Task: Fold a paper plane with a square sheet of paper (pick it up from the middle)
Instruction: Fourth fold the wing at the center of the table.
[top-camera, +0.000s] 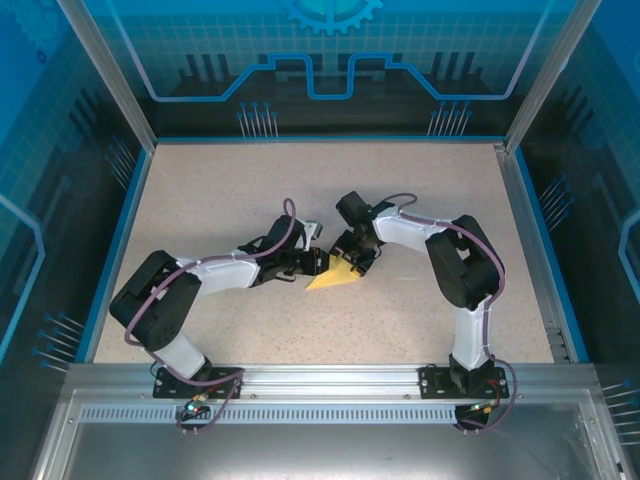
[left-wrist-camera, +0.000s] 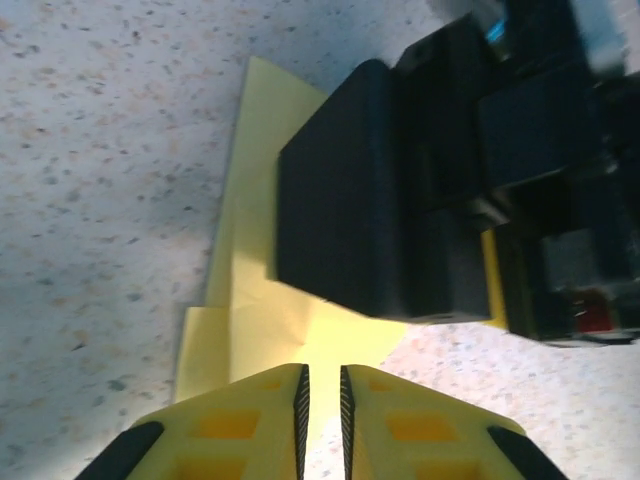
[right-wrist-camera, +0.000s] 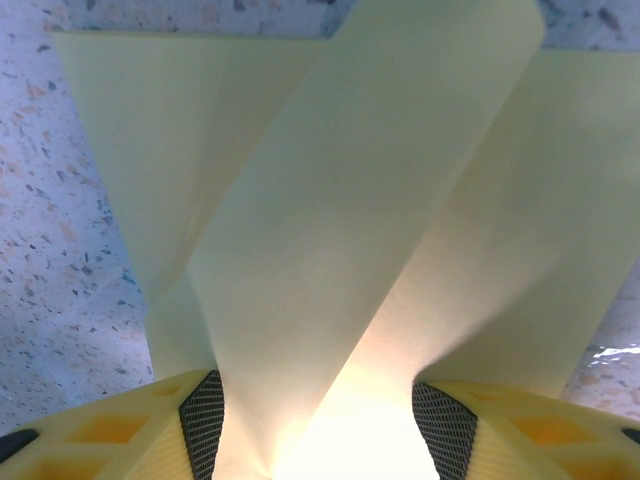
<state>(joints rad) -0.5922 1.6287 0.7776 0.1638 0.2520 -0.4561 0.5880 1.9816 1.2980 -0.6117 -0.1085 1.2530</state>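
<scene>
The yellow sheet of paper (top-camera: 335, 277) lies partly folded into a pointed shape at the middle of the table, between both grippers. My left gripper (top-camera: 312, 263) meets it from the left. In the left wrist view its yellow fingers (left-wrist-camera: 250, 425) leave only a thin slit, hold nothing, and point at the near edge of the paper (left-wrist-camera: 250, 300). My right gripper (top-camera: 352, 256) comes down on the paper from the right, jaws wide apart. A raised flap of the paper (right-wrist-camera: 330, 200) runs up between its pads (right-wrist-camera: 203, 425), loose, not pinched. The right arm's black wrist housing (left-wrist-camera: 340, 200) covers part of the sheet.
The speckled beige tabletop (top-camera: 250, 190) is bordered by a blue rim (top-camera: 118, 240) and enclosure walls. An aluminium rail (top-camera: 320, 380) carrying both arm bases runs along the near edge. Both arms reach inward and crowd the centre.
</scene>
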